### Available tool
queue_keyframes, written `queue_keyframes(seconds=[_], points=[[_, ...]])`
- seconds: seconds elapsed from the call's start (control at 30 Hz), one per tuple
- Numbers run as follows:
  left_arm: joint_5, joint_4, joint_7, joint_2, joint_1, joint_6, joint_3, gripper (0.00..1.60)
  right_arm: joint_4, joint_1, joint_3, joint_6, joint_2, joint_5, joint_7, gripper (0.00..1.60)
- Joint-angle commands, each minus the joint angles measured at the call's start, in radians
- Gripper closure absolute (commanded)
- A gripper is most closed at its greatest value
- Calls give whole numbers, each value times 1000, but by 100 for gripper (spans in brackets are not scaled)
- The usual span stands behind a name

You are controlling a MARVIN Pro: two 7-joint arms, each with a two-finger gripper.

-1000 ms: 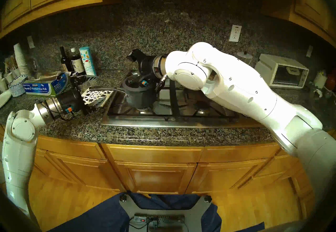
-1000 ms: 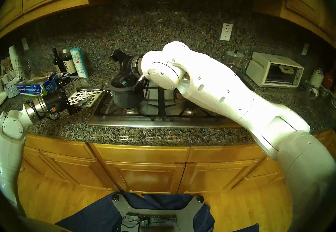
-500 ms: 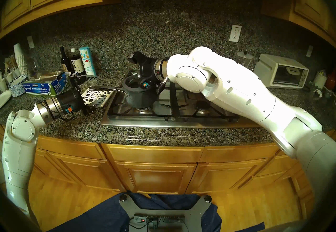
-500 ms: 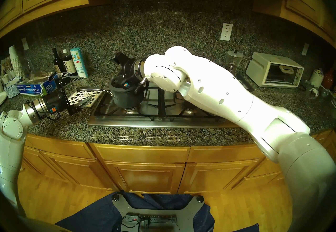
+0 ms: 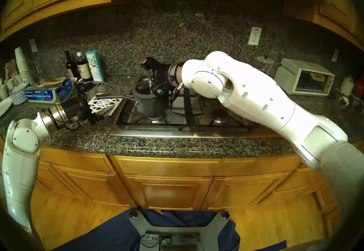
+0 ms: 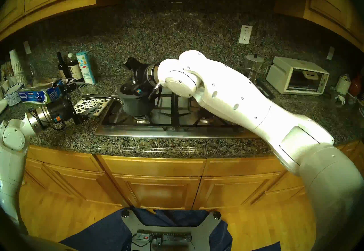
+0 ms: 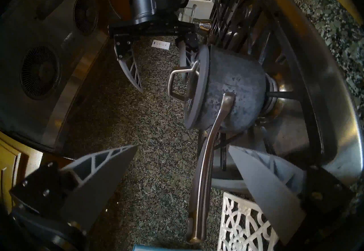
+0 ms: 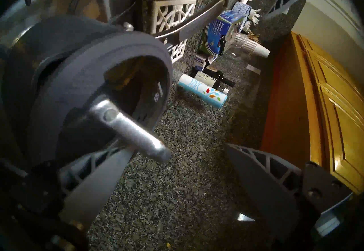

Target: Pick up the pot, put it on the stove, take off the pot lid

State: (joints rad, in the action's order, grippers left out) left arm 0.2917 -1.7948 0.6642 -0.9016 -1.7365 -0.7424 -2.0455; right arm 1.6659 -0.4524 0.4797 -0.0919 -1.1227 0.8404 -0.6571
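Right wrist: pot lid beside spread fingers

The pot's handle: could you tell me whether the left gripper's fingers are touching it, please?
Apart. The left wrist view shows the pot's handle between the left gripper's open fingers, with a gap visible on both sides.

Right arm reaches forward and leftward at a low angle, wrist bent. Right pincer spread wide, its 2 fingers well apart, gripping nothing. Left arm bent at elbow, forearm roughly level. Left pincer also spread wide, empty.
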Motion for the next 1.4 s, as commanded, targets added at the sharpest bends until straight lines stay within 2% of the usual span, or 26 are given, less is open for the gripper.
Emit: queue_keyframes(seconds=[0.0,0.33,0.37,0.4,0.43,0.67,1.37], points=[[-14,-17,-12,5,21,2,-20,0,11,46,41,-1,-25,-6,16,0],[-15,-17,-12,5,21,2,-20,0,39,43,51,-9,-27,-35,-10,0],[-15,-17,-12,5,21,2,-20,0,42,44,47,1,-28,-32,-25,38],[-15,-17,-12,5,21,2,-20,0,42,39,46,0,-26,-34,-20,118],[-16,-18,-12,5,21,2,-20,0,43,41,41,0,-23,-32,-31,160],[-15,-17,-12,5,21,2,-20,0,56,28,45,45,-12,-29,-51,160],[-14,-17,-11,5,21,1,-19,0,95,41,94,74,55,-32,-61,160]])
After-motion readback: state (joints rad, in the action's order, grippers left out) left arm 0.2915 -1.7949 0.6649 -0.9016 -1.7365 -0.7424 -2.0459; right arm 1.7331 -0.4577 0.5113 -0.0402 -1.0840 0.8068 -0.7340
